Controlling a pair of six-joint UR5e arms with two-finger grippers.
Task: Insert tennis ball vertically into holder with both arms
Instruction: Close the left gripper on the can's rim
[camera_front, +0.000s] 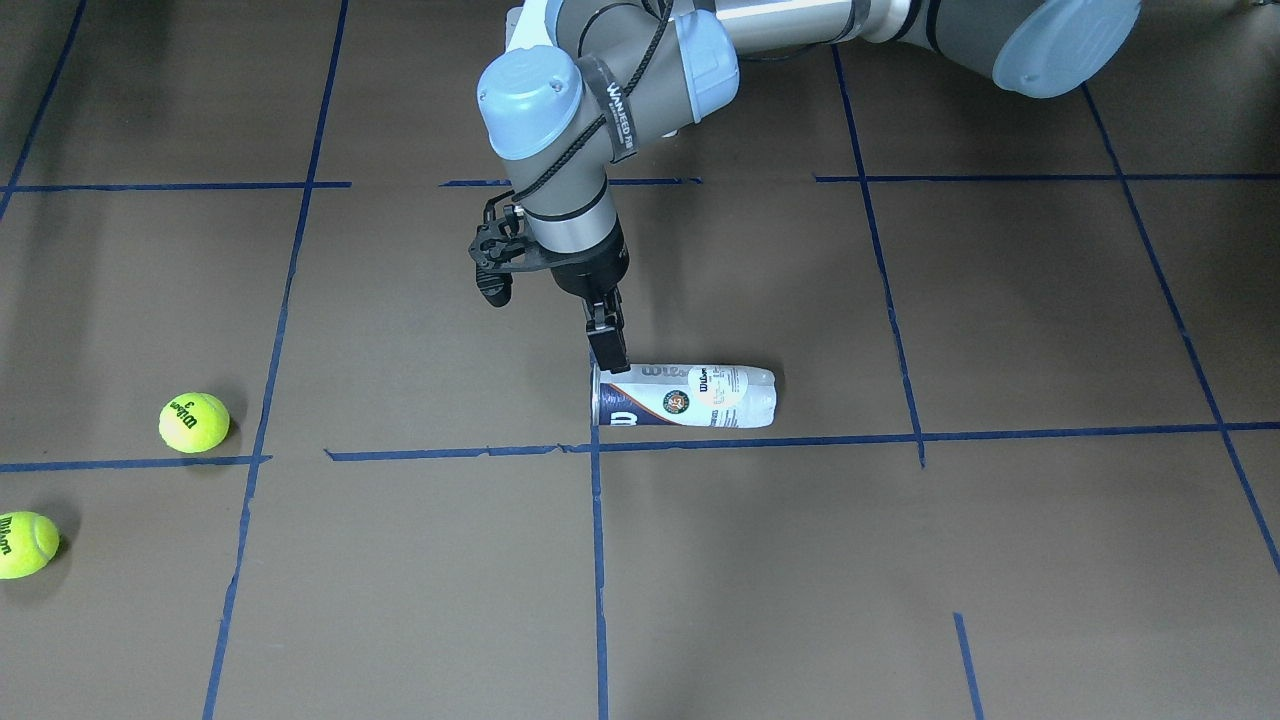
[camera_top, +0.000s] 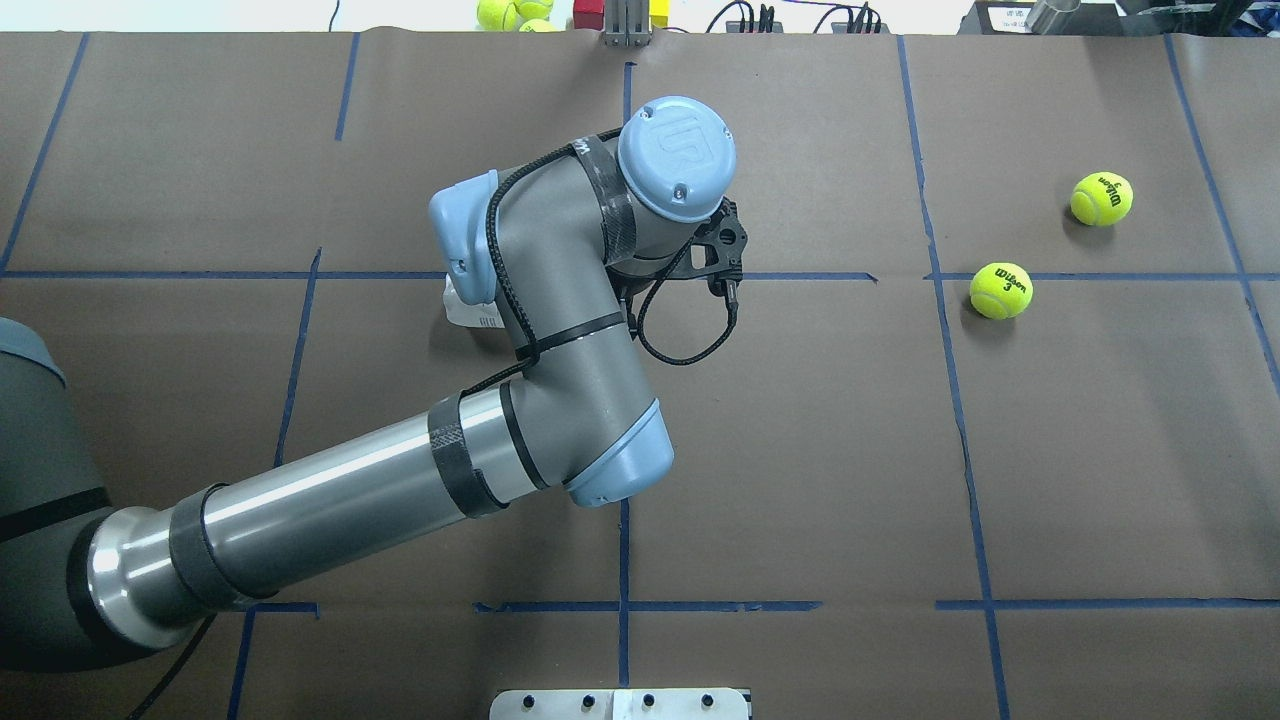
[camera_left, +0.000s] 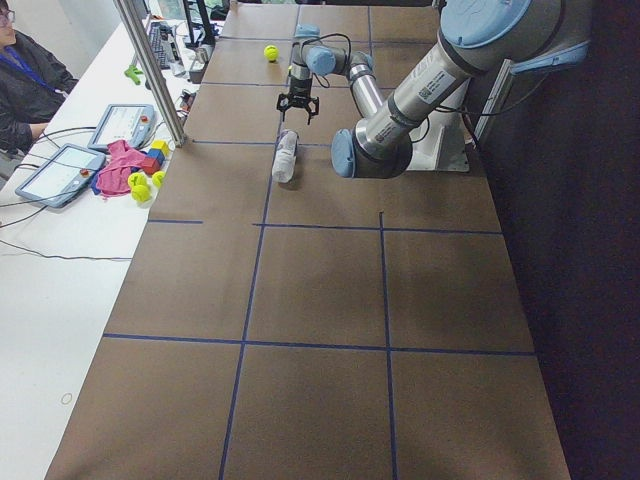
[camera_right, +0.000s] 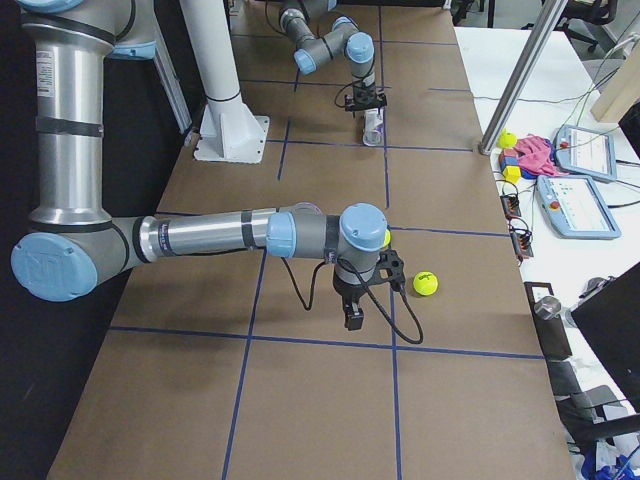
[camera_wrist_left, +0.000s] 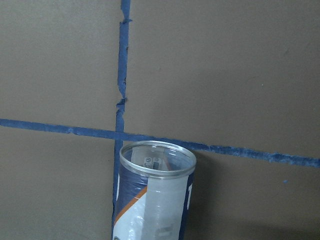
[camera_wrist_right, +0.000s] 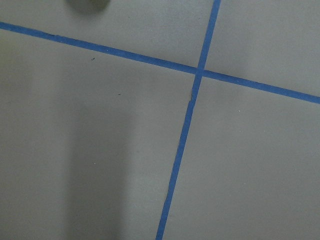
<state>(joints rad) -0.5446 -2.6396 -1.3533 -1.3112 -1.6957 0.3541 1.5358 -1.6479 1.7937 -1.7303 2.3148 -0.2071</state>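
Holder: I found the holder (camera_front: 690, 396) lying on its side on the table (camera_front: 1000, 560). It ran parallel to a line of blue tape (camera_front: 760, 440) and lay just on the robot's side of it. Its metal-rimmed mouth sat at a tape crossing. Through the left wrist camera I saw nothing inside the mouth.

Left arm: The left arm (camera_top: 560, 330) reached across the middle of the table and covered most of the holder in the overhead view.

Left gripper: The left gripper (camera_front: 610, 358) pointed down, with its tip clear above the holder's rim. Its fingers read as one narrow black bar. Even so, they were wide open and did not have hold of the rim.

Right arm: The right arm (camera_right: 210, 235) stretched low over the table, well apart from the holder.

Right gripper: The right gripper (camera_right: 353, 320) hung well above bare table. I could not judge its finger spacing, and its wrist camera showed only paper and tape.

Tennis balls: Two tennis balls (camera_front: 194, 422) (camera_front: 25, 545) lay on the table near the right gripper and far from the holder.
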